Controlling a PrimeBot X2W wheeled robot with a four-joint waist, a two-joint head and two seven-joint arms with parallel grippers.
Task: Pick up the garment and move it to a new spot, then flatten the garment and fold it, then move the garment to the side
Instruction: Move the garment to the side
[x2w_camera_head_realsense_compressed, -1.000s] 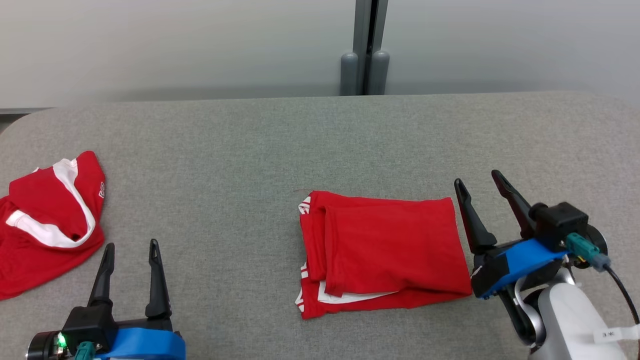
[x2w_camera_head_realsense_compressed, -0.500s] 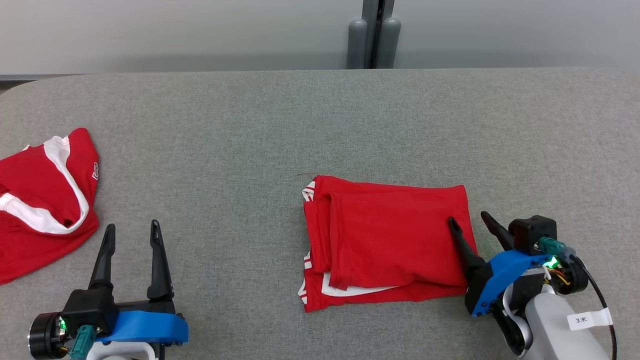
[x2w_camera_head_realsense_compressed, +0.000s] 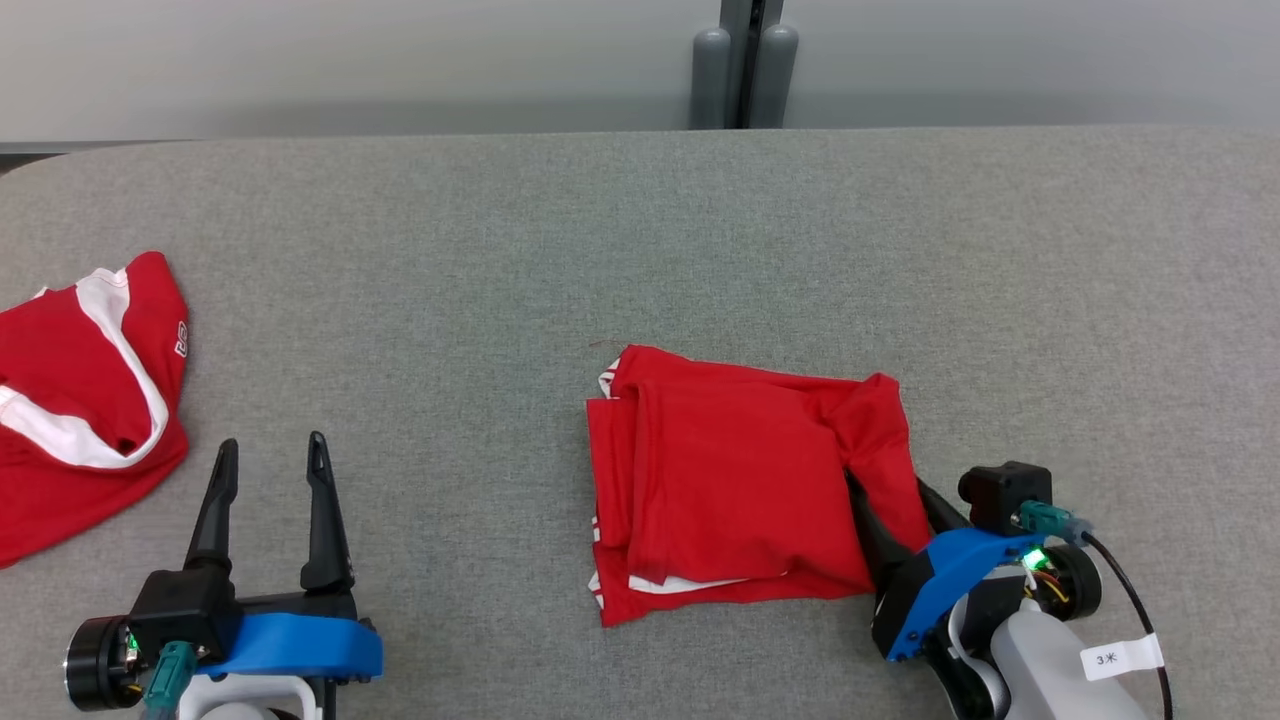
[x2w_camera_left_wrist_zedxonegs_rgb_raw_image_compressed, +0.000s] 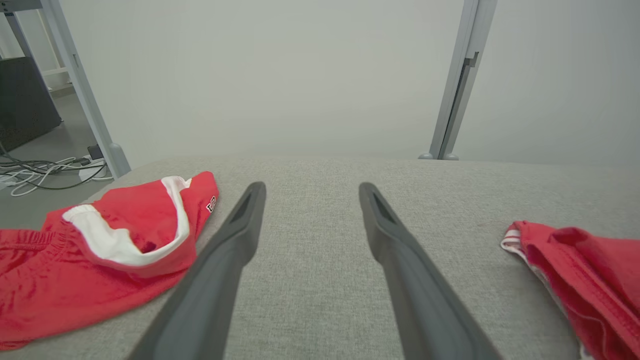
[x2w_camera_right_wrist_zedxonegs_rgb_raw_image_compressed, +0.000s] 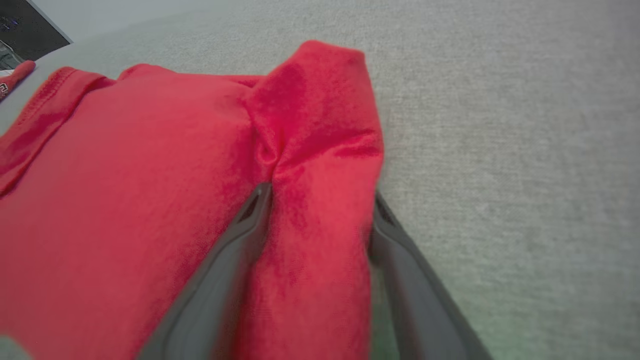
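Where the head view looks down on the grey worktop (x2w_camera_head_realsense_compressed: 500, 280), the folded garment (x2w_camera_head_realsense_compressed: 740, 490), red with white trim at its near-left corners, lies a little right of the middle; its right edge is bunched into a raised ridge. The right hand (x2w_camera_head_realsense_compressed: 890, 488) sits at that edge, its two dark fingers spread wide with the ridge of cloth between them and their tips partly hidden by it. A white tag (x2w_camera_head_realsense_compressed: 1122, 657) on the pale right forearm starts with a 3; the character after it is too small to read. The left hand (x2w_camera_head_realsense_compressed: 273, 442) rests at the lower left, released, with bare worktop between its fingers; a second garment (x2w_camera_head_realsense_compressed: 80, 420), red with a white band, lies rumpled at the left edge, and a small white mark on it cannot be read. A grey post (x2w_camera_head_realsense_compressed: 742, 60) stands behind the worktop.

From the left wrist, the left hand (x2w_camera_left_wrist_zedxonegs_rgb_raw_image_compressed: 311, 189) is spread and holds nothing; the second garment (x2w_camera_left_wrist_zedxonegs_rgb_raw_image_compressed: 100, 250) is just beside its left finger, with a tiny unreadable logo near its corner; the folded garment (x2w_camera_left_wrist_zedxonegs_rgb_raw_image_compressed: 585, 270) shows at the right edge; cables (x2w_camera_left_wrist_zedxonegs_rgb_raw_image_compressed: 45, 167) lie on the floor beyond.

From the right wrist, the right hand (x2w_camera_right_wrist_zedxonegs_rgb_raw_image_compressed: 320, 192) straddles the ridge of the folded garment (x2w_camera_right_wrist_zedxonegs_rgb_raw_image_compressed: 125, 200); the cloth touches both fingers (x2w_camera_right_wrist_zedxonegs_rgb_raw_image_compressed: 225, 260), which stand wide apart, not pinched together.
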